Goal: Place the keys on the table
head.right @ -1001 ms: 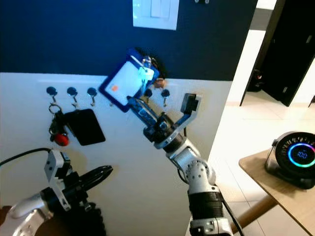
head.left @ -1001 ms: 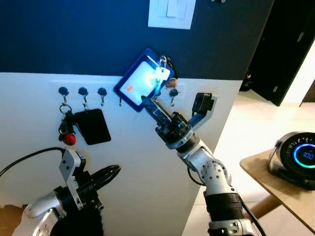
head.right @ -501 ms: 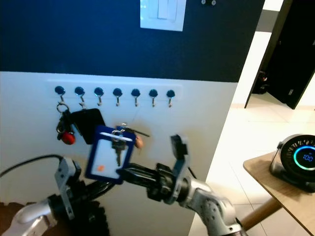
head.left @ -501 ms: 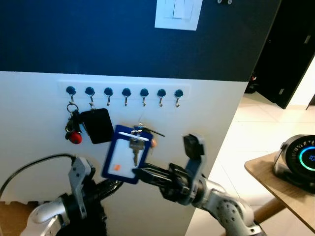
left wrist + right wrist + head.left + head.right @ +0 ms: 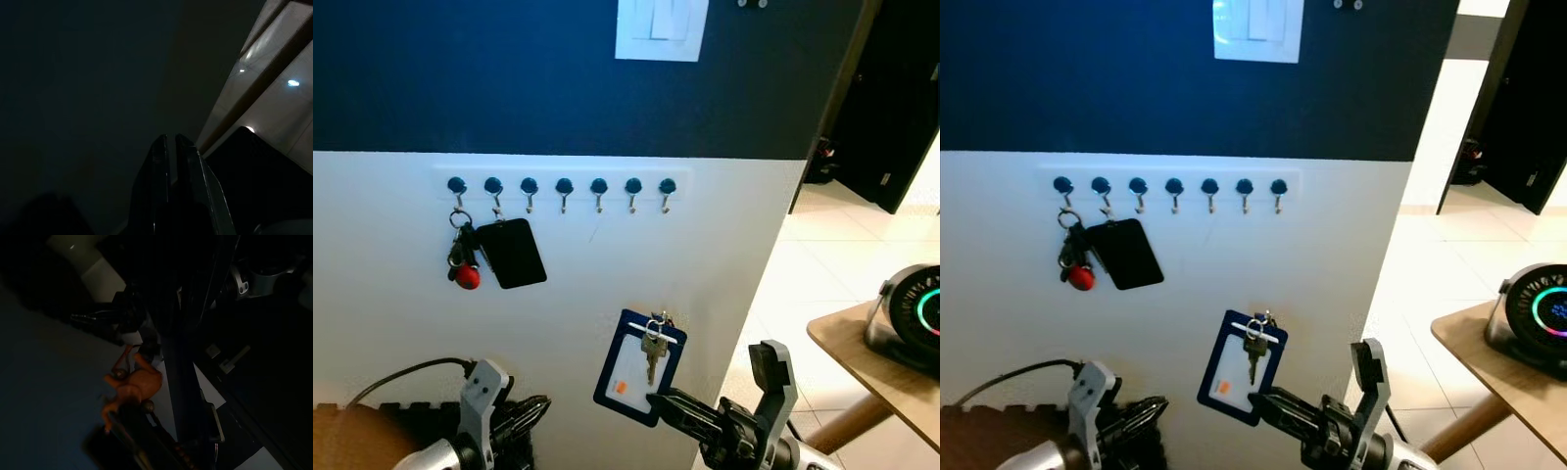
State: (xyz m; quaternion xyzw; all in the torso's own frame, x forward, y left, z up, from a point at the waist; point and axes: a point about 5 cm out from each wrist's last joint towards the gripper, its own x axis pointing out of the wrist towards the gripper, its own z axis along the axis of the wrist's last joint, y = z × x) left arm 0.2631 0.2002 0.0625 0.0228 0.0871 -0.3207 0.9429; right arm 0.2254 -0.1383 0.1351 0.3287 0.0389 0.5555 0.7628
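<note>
The keys (image 5: 652, 351) hang on a ring with a blue card holder (image 5: 636, 368) and a small orange charm (image 5: 132, 384). My right gripper (image 5: 658, 400) is shut on the lower edge of the holder and holds the bunch upright, low in front of the white wall. The wooden table (image 5: 867, 367) shows its corner at the right edge, well to the right of the bunch. My left gripper (image 5: 534, 410) hangs idle at the lower left, its fingers (image 5: 161, 155) pressed together in the dark left wrist view.
A rail of several blue hooks (image 5: 564, 186) runs along the wall; another key bunch with a red fob (image 5: 462, 262) and a black card (image 5: 512, 253) hang at its left end. A round device with a lit ring (image 5: 911, 315) sits on the table. Tiled floor (image 5: 803, 264) opens to the right.
My right arm has dropped from mid-wall to low in front of the wall, carrying the key bunch down and to the right. The view has shifted slightly.
</note>
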